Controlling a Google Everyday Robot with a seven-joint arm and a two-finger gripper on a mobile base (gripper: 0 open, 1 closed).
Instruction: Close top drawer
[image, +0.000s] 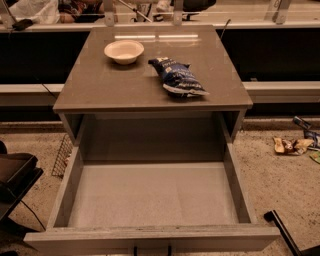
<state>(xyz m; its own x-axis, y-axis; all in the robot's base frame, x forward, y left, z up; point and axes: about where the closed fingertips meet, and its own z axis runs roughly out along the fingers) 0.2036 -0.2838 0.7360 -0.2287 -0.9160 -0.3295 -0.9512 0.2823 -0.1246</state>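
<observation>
The top drawer (150, 200) is pulled far out of the grey cabinet towards the camera, and its pale grey inside holds nothing. Its front panel (150, 237) runs along the bottom edge of the view, with the two ends of its dark loop handle (152, 248) just showing. My gripper is out of view; a dark slim bar shows at the bottom right. It is just right of the drawer's front right corner and apart from it.
On the cabinet top (100, 85) sit a white bowl (124, 51) and a blue snack bag (177, 77). A dark chair or stand (15, 175) is on the left. A wire basket (62, 155) leans by the cabinet. Wrappers (292, 145) lie on the floor at right.
</observation>
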